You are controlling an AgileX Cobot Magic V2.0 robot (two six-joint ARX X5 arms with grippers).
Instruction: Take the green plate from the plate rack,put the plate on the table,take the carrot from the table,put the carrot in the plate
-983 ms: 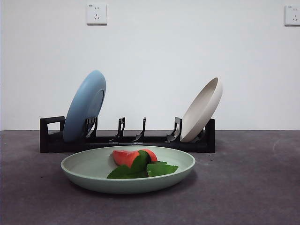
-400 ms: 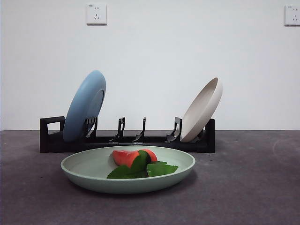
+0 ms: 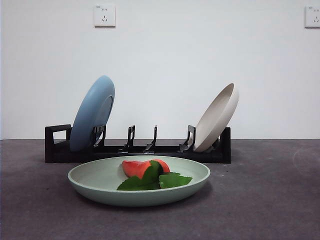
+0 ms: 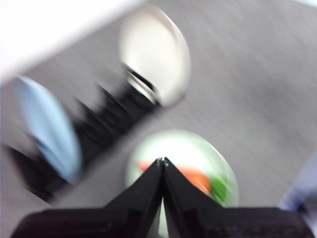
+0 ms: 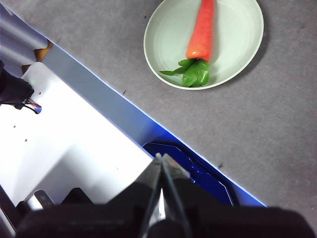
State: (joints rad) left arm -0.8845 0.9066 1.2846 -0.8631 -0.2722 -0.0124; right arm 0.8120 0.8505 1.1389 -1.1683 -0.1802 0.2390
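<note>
A light blue plate [image 3: 92,113] stands left of centre, leaning rightward; a beige-white plate [image 3: 217,117] stands right of centre, tilted right with its hollow face turned left. Both appear blurred in the left wrist view. Behind them rises a plain white wall [image 3: 165,65] bearing two wall sockets: one at upper left [image 3: 104,15], one at the upper right edge [image 3: 312,16].

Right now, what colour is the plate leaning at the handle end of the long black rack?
Light blue plate; the front view shows it best.
</note>
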